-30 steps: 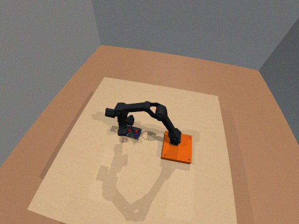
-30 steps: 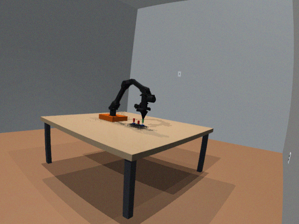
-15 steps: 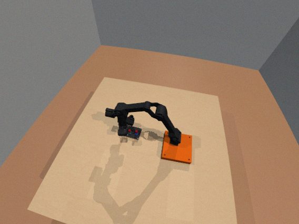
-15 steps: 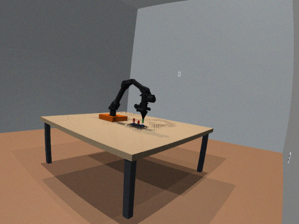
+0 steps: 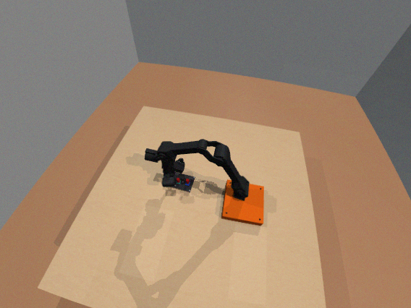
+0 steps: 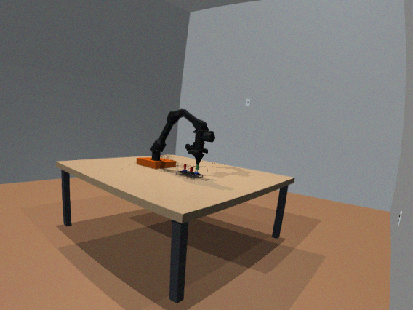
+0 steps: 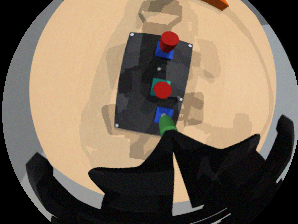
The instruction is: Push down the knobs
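The arm (image 6: 182,121) arches up from its orange base plate (image 6: 155,162) and bends down over the circuit board (image 7: 152,83), wrist vertical. The pincer (image 7: 174,137) points straight down, jaws together with nothing between them, its tip meeting the top of a green knob (image 7: 166,124) at the board's near end. The board sits on the table (image 6: 153,189) near the base plate. It carries three knobs: two red (image 7: 169,39), one green.

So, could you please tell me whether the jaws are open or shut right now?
Shut: in the wrist view the gripper meets at one point over the green knob.
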`<state>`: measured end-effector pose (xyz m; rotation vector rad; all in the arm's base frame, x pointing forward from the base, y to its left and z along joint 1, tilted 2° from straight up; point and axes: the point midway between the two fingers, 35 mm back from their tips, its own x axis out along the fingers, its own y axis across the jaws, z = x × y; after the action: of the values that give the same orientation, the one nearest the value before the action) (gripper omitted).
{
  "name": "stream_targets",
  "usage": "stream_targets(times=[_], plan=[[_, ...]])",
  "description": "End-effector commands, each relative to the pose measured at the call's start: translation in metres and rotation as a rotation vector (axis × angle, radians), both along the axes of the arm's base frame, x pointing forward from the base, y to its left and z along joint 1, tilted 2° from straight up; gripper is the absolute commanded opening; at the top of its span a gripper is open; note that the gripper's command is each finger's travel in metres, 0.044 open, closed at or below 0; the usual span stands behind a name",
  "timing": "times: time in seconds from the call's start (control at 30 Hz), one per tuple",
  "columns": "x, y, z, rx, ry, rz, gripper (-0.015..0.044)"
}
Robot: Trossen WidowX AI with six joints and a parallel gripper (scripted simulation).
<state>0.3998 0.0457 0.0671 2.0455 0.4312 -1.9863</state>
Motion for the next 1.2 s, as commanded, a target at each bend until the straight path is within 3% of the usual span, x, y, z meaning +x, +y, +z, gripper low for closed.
stream_targets(times=[0.0,1.17], plan=[[0.0015,0.0004,-0.0074,-0.001,0.002,-0.003,0.0],[0.0016,0.0006,-0.014,-0.001,0.002,-0.003,0.0]])
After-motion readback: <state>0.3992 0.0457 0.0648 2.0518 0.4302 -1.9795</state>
